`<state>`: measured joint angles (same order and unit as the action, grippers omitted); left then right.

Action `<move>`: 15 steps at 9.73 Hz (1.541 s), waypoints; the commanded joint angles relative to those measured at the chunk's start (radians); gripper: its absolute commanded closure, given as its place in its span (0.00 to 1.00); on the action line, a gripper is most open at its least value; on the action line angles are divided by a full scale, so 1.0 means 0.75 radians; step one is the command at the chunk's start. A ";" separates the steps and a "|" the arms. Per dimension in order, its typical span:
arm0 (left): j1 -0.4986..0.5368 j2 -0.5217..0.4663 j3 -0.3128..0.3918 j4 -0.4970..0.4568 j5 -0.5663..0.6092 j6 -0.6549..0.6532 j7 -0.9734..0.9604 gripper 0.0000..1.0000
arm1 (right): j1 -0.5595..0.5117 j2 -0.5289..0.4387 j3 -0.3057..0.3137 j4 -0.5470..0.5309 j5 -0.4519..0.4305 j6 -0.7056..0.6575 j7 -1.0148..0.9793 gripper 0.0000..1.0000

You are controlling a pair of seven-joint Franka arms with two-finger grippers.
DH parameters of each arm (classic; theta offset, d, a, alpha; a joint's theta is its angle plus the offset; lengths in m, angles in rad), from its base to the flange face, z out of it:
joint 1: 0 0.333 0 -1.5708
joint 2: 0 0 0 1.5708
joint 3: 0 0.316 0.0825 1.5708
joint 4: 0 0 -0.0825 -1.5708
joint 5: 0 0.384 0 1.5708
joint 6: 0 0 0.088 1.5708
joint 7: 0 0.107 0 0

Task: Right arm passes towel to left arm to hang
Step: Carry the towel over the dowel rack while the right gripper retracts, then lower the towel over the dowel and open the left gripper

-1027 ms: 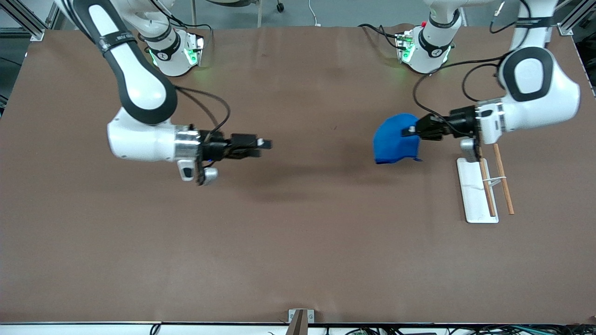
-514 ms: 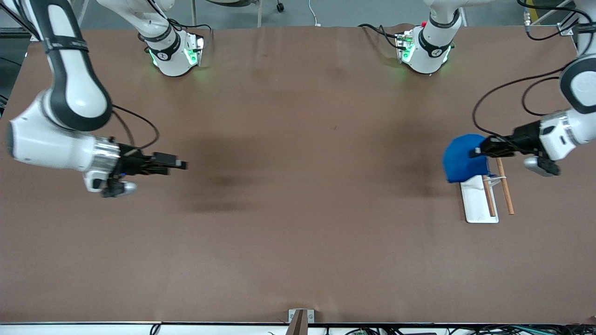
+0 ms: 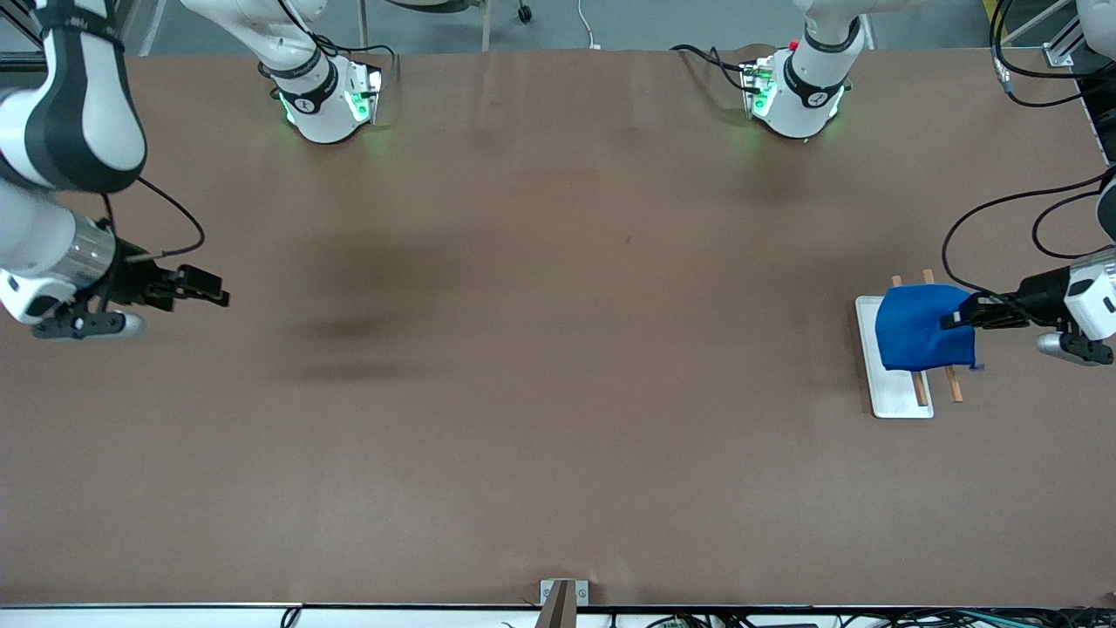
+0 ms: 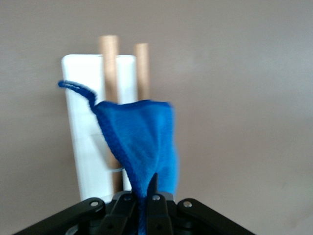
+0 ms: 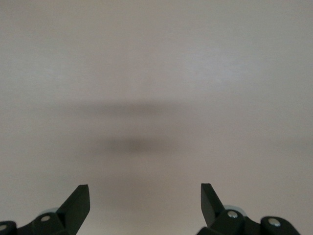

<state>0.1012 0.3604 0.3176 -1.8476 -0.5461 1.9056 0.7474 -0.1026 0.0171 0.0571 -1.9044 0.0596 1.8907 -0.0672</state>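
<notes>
Since the earlier frame, the towel (image 3: 922,331), a soft blue pile cloth, has been carried over the white flat-based rack (image 3: 891,398) with two wooden rods, pinched by the closed left end effector (image 3: 952,319). The right end effector (image 3: 209,290), fully spread and empty, has been withdrawn over the table (image 3: 558,436) at its own end.

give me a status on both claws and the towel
Left claw shut on towel, over wooden rack. Right claw open, empty. Nothing in the way.
</notes>
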 commanded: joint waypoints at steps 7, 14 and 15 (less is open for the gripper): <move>0.061 0.094 0.053 0.060 -0.008 0.012 0.049 0.00 | 0.000 -0.258 -0.078 0.297 -0.118 -0.500 0.104 0.00; 0.031 -0.116 -0.081 0.150 0.245 0.102 -0.185 0.00 | 0.030 0.082 -0.174 0.698 -0.116 -0.588 0.178 0.00; 0.021 -0.157 -0.135 0.138 0.284 0.104 -0.187 0.00 | 0.037 0.077 -0.182 0.696 -0.116 -0.586 0.178 0.00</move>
<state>0.1260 0.2840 0.2540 -1.6878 -0.3817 1.9597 0.6077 -0.0964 0.0832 -0.0629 -1.3974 -0.0100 1.4598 0.0449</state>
